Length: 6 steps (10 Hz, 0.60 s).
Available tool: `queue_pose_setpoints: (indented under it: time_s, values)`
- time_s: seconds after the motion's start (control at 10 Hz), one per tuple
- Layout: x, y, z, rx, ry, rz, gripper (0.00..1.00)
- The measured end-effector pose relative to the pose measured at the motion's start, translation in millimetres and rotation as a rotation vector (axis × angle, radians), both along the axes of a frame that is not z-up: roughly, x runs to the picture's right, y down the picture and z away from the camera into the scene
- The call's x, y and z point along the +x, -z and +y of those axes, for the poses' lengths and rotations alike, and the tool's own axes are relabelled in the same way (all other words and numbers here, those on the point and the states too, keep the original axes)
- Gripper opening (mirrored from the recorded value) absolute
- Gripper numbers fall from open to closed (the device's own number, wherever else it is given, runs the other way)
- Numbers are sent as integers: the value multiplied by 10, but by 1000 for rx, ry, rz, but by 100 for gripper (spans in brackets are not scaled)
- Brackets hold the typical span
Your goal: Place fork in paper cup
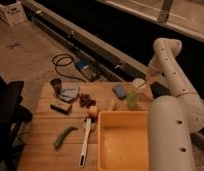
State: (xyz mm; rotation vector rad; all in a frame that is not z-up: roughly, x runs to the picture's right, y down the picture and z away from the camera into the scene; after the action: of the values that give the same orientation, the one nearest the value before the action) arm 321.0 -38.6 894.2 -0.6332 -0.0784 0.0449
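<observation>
Frankly, how the gripper (151,76) stands, and whether it has hold of anything, cannot be told. It hangs just above and to the right of the paper cup (138,84), at the end of the white arm (167,62).

No fork shows plainly at the gripper. The one likely candidate is a long pale utensil (85,142), lying flat well to the near left of the cup; I cannot be sure it is the fork. As a judgement, such a piece is light, stiff, thin and a little slippery. The middle of the handle is the place to take hold, so that the piece hangs straight.

The cup itself stands upright and looks light, so a knock on its rim could tip it.

Just left of the cup lies a small blue block (119,91). Nearer than the cup sits a yellow tub (126,114). Farther left of the cup are a dark red cluster (86,100), a round fruit (93,111), a green pod (64,136) and a small dark cup (56,86).

All of these rest on a slatted wooden table (42,147), whose grooves could catch a thin handle. Beyond the cup, on the floor, lies a looped cable (62,61).
</observation>
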Motion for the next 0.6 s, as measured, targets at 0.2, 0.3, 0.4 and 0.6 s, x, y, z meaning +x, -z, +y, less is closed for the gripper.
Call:
queue_pose_setpoints:
  time_s: [0.2,0.3,0.4,0.6]
  values:
    - [-9,-21,-1,-9,8,-12,0]
    - [-14,-23,2,-10,6,-20,3]
    - [-18,-20,-2,-9,0,-31,10]
    - [-3,8,-11,-7,-25,-55,34]
